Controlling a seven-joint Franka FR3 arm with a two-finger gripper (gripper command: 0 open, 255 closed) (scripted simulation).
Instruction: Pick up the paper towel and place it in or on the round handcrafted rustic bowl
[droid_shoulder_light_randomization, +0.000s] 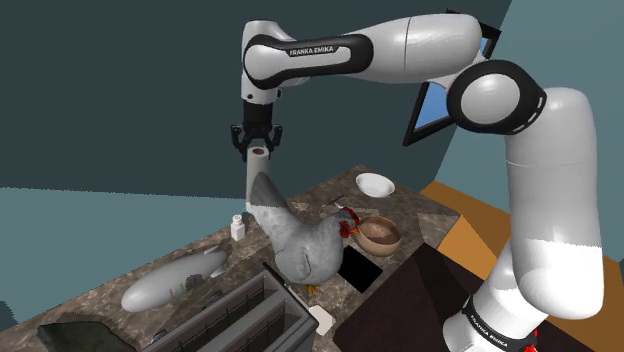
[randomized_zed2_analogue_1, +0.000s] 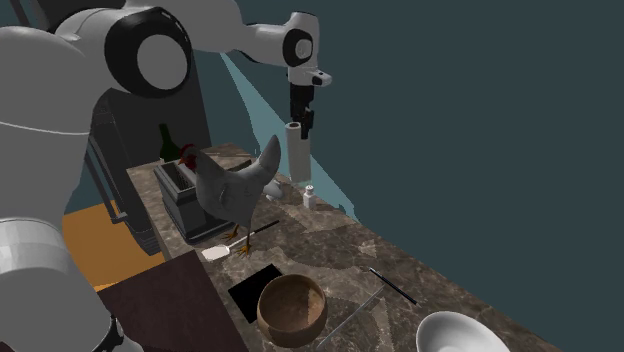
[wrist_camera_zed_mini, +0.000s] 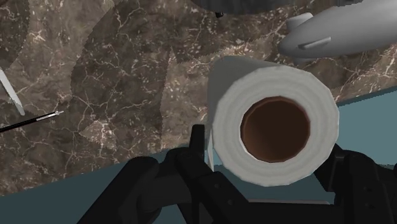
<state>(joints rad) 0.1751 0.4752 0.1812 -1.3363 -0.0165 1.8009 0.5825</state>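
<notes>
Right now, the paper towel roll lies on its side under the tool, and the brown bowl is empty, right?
No: the paper towel roll stands upright under the tool, per the shoulder view; the brown bowl is empty.

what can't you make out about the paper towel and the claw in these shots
Shoulder view: the paper towel's lower part and footing, hidden behind the chicken figure.
Wrist view: whether the claw actually grips the roll; the roll's own top hides the contact.
Second exterior view: the white bowl, cut off by the bottom edge.
</notes>
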